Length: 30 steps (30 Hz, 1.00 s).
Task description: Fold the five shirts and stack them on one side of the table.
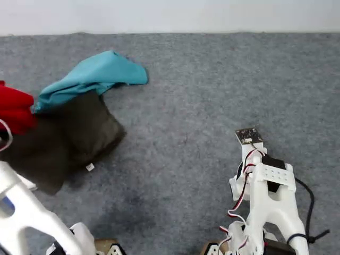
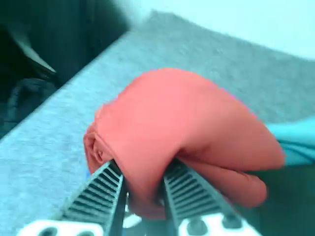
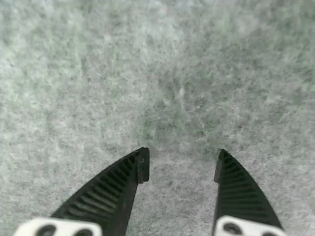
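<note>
Crumpled red shirt (image 2: 187, 123) pinched in left gripper (image 2: 142, 169); right gripper (image 3: 181, 164) partly open on table (image 3: 147, 64)

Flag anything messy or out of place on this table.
Nothing is stacked neatly: a crumpled teal cloth shirt lies askew, overlapping a dark brown cloth shirt, and a bunched red cloth shirt is pinched in the left pincer.

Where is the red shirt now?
The red cloth shirt sits at the high view's left edge, against the dark brown shirt, held by the left tool.
</note>
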### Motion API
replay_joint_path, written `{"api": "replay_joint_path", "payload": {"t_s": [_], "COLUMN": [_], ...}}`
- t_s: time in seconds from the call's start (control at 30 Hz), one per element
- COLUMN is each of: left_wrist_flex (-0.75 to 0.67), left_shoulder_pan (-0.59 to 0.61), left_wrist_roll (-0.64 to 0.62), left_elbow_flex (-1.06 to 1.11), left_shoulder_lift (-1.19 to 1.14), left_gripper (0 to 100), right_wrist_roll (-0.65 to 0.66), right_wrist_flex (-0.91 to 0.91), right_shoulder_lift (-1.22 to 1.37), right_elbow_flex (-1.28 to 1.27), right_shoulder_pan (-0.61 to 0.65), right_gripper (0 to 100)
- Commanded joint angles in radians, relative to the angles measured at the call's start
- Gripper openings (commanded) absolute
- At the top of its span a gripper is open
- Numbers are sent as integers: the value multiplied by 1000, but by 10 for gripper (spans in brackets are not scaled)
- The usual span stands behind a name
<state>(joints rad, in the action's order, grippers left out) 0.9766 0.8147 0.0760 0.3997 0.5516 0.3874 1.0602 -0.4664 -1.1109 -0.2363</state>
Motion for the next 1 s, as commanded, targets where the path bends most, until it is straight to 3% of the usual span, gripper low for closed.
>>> {"api": "replay_joint_path", "payload": {"t_s": [0.0,0.23,0.33,0.47,0.73,0.83,0.97], "left_wrist_flex": [3,87,71,75,198,120,-117], "left_shoulder_pan": [-61,-155,-158,-172,-516,-588,-603], "left_wrist_roll": [15,11,0,-130,-121,-121,-124], "left_elbow_flex": [30,33,-1,-90,28,186,420], "left_shoulder_lift": [48,49,49,63,115,114,114], "left_gripper": [21,284,282,285,284,284,284], "right_wrist_roll": [9,9,9,9,9,9,9], "right_wrist_flex": [-10,-10,-10,-10,-10,-10,-10], "right_shoulder_lift": [-7,-7,-7,-7,-7,-7,-7], "right_elbow_flex": [3,2,2,2,2,2,2], "right_shoulder_pan": [-7,-7,-7,-7,-7,-7,-7], "right_gripper": [231,231,231,231,231,231,231]}}
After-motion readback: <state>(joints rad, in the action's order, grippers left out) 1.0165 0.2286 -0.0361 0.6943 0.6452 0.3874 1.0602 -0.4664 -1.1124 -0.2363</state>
